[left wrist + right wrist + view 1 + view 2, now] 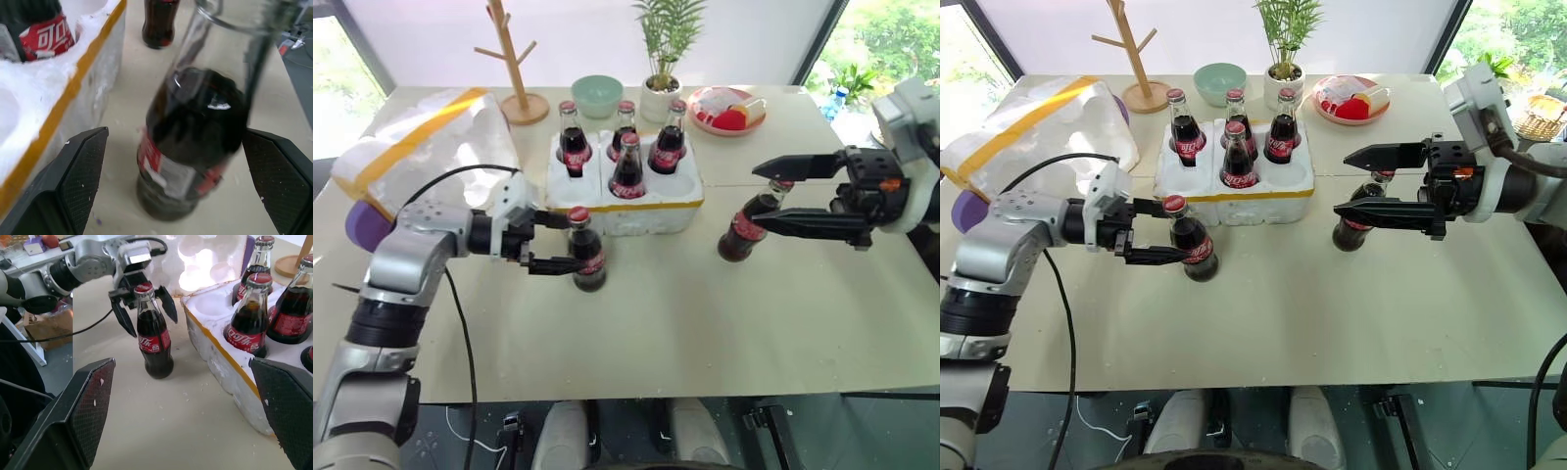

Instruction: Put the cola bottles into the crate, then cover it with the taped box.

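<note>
Four cola bottles upright in the crate, two more on the worktop, one between the spread fingers of the left tool, taped box behind.

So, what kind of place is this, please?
Probably an indoor room set up for robot trials: a table by large windows with greenery outside, holding a potted plant, a wooden mug tree and cola bottles.
</note>
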`<state>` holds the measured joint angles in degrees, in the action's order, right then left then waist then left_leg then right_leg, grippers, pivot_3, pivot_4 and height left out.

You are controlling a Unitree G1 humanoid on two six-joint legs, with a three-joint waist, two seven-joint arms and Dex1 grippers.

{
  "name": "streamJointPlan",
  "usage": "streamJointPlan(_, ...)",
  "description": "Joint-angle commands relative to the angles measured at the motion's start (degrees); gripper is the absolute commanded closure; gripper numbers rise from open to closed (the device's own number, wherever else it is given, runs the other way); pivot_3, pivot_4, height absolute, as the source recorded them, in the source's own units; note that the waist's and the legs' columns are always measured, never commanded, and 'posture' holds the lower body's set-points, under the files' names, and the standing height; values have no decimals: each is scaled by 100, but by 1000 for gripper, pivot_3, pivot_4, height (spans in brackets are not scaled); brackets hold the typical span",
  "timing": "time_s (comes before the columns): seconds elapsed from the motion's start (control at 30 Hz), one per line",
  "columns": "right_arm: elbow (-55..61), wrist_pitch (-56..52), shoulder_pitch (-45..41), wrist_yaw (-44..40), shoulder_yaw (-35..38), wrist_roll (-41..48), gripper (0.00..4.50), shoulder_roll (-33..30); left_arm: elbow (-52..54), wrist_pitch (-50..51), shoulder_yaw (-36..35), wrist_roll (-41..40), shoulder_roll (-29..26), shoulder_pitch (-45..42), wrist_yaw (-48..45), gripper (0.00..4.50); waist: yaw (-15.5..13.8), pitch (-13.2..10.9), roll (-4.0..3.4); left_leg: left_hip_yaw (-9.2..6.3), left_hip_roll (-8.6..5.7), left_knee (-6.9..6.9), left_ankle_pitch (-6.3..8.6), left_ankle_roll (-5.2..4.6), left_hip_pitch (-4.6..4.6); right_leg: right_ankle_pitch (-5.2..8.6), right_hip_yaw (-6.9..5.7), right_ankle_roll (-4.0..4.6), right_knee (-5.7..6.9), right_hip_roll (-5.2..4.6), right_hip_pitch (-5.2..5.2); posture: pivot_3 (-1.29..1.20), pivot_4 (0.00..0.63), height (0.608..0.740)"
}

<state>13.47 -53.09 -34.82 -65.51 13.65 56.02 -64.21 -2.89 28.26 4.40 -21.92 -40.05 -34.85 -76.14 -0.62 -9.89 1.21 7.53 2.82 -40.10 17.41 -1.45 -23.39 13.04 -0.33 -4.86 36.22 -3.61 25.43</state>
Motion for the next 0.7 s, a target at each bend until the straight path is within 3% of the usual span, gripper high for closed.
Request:
streamJointPlan(0.03,186,-47,-56,64,305,110,0,-93,-196,-256,230,187,148,-184,74,32,1,0,0,0,0,0,0,0,0,0,0,0,0,0,0,0,150,740)
streamJointPlan(0.33,272,-168,91,333,548,180,0,4,-412,-374,590,294,205,-296,-243,32,1,0,0,-9,2,0,0,0,0,0,1,1,-1,-5,0,0,150,740)
streamJointPlan(0.43,318,-169,156,404,599,235,0,29,-416,-257,474,177,141,-361,-333,837,0,0,0,-9,2,0,0,0,0,0,1,1,-1,-7,0,0,150,740)
streamJointPlan(0.5,343,-149,221,426,620,245,0,47,-357,134,266,-114,86,-467,-374,1715,2,0,0,-10,2,0,0,0,-1,0,1,1,-1,-7,0,0,150,740)
streamJointPlan(0.7,345,-62,292,480,582,211,0,121,-253,1535,-357,-1107,-283,-850,-567,1690,10,-2,2,-11,2,0,0,-1,-5,0,0,0,-1,-4,4,0,150,740)
